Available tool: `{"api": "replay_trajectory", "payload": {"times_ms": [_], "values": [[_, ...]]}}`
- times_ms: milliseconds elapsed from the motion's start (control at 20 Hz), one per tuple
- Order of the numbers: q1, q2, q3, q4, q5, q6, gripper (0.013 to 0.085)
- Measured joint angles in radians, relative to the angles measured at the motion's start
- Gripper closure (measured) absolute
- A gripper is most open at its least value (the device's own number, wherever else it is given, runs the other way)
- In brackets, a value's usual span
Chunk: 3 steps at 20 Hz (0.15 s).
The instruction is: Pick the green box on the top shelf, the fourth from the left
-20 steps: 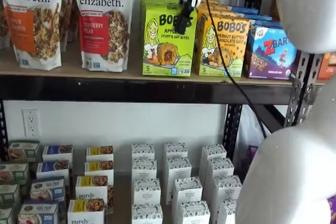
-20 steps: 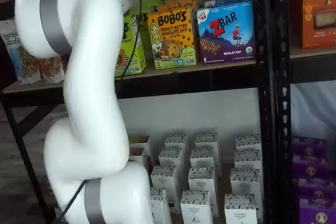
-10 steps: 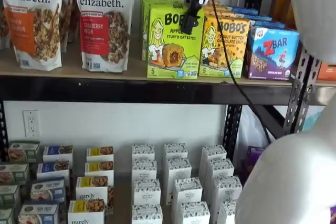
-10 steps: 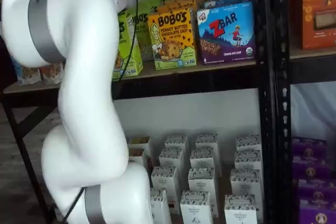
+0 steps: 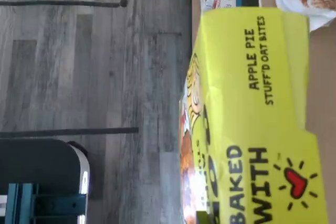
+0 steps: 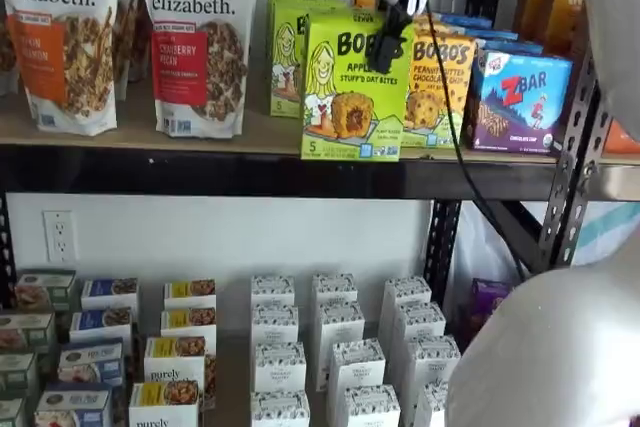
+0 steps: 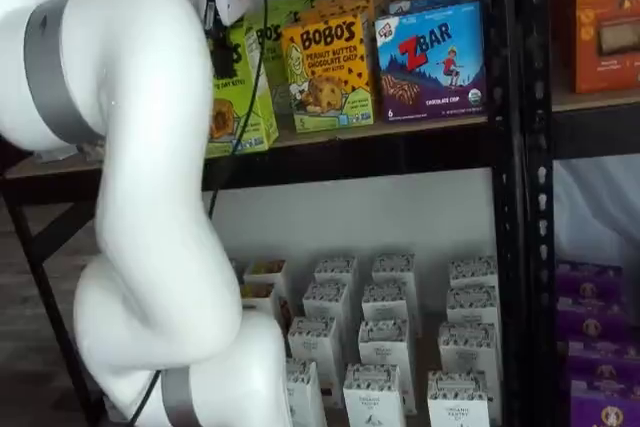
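Observation:
The green box (image 6: 350, 87), a lime "Bobo's Apple Pie Stuff'd Oat Bites" carton, is upright at the front edge of the top shelf (image 6: 150, 169), ahead of the green boxes behind it. My gripper (image 6: 385, 47) reaches down from above with its black fingers closed on the box's top right part. In a shelf view the box (image 7: 238, 97) shows partly behind my white arm, with the gripper (image 7: 218, 47) on it and the shelf beam (image 7: 400, 147) below. The wrist view shows the box's top face (image 5: 252, 119).
More green Bobo's boxes (image 6: 285, 47) stand behind. The yellow Bobo's box (image 6: 440, 82) and the blue ZBar box (image 6: 520, 97) stand to the right, two granola bags (image 6: 200, 37) to the left. Several white cartons (image 6: 335, 347) fill the lower shelf. My arm (image 7: 150, 197) blocks part of a shelf view.
The green box has moved forward and to the right with the gripper, out of its row to the shelf's front edge. The arm has shifted with it.

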Motion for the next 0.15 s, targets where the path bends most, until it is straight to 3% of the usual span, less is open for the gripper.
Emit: {"api": "replay_trajectory", "payload": {"times_ms": [150], "values": [[-0.012,-0.031,0.024,0.001,0.003,-0.010,0.0730]]}}
